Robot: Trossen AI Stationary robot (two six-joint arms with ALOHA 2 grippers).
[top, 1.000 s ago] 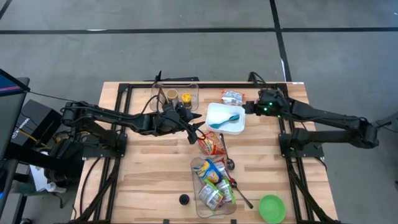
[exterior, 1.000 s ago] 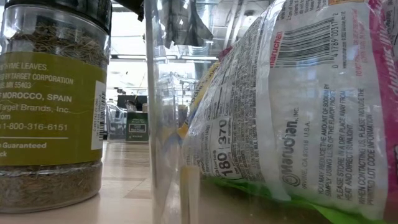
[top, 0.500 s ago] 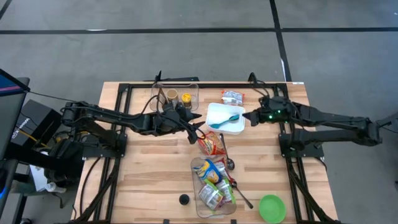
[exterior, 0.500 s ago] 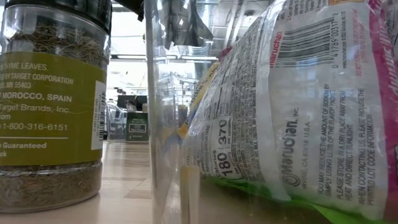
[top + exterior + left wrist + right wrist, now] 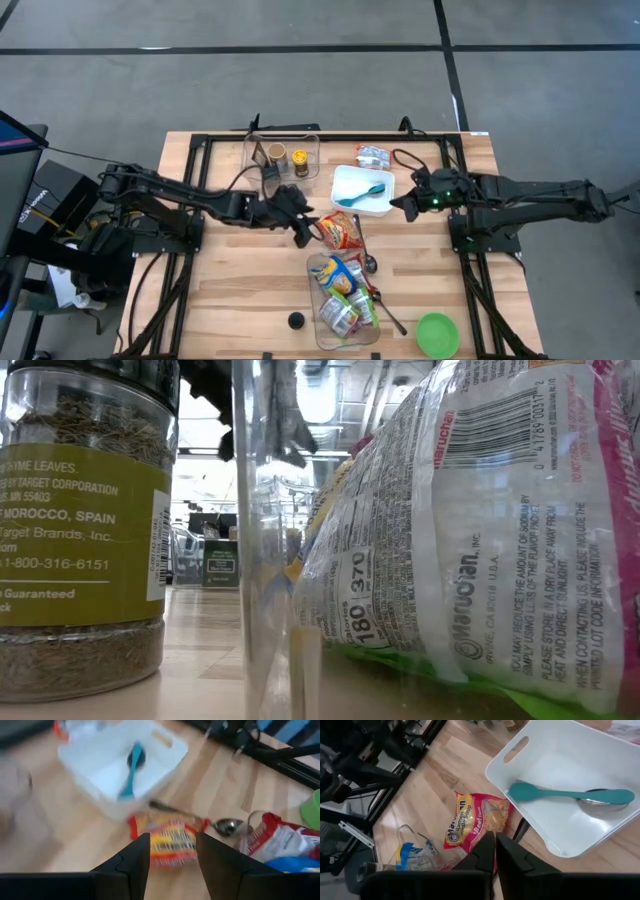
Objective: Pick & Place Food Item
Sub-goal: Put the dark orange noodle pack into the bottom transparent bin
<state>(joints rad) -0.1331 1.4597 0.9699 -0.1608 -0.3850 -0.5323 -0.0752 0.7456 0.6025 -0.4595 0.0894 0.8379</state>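
A red and yellow ramen packet (image 5: 342,232) lies flat on the wooden table, between the white tray (image 5: 350,203) and the clear bin (image 5: 318,318). It also shows in the left wrist view (image 5: 172,841) and the right wrist view (image 5: 476,820). My left gripper (image 5: 306,230) is open just left of the packet, which shows beyond the gap between its fingers (image 5: 172,851). My right gripper (image 5: 397,206) is shut and empty by the tray's right near corner; its fingers (image 5: 495,849) point toward the packet.
The white tray holds a teal spoon (image 5: 362,191). The clear bin is full of food packets (image 5: 340,285). A metal spoon (image 5: 370,262) lies beside the ramen packet. A clear box with spice jars (image 5: 283,155) and a snack packet (image 5: 373,155) stand at the back. A green bowl (image 5: 437,335) is near right.
My right gripper has gone from beside the far snack packet toward the table's near edge, along the tray's right side, and has closed. My left gripper has shifted a little toward the near edge in the last half second and now sits at the ramen packet's left edge.
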